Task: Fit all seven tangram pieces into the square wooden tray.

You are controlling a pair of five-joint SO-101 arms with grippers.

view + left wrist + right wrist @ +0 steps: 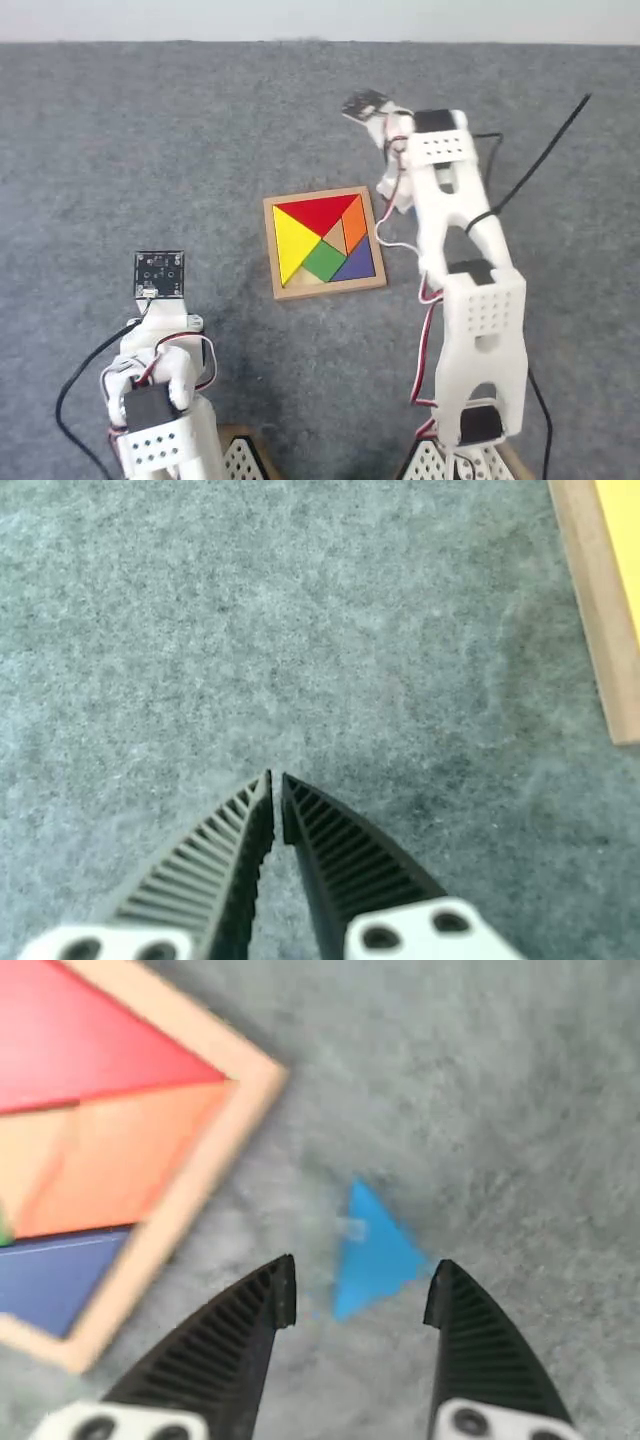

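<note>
The square wooden tray (329, 288) lies mid-table holding red (318, 213), yellow (290, 245), orange (354, 222), green (323, 260) and purple (356, 264) pieces. A light blue triangle (372, 1250) lies on the carpet just off the tray's corner (210, 1190). My right gripper (362, 1280) is open, with one finger on each side of the triangle and not touching it. The left gripper (277, 782) is shut on nothing above bare carpet, and the tray's rim (597, 610) is off to one side.
Grey carpet covers the whole table. The right arm (455, 210) stretches along the tray's right side, its cables hanging beside it. At the near left stands the left arm (160, 340). A strip of bare wood (305, 280) shows along the tray's near edge.
</note>
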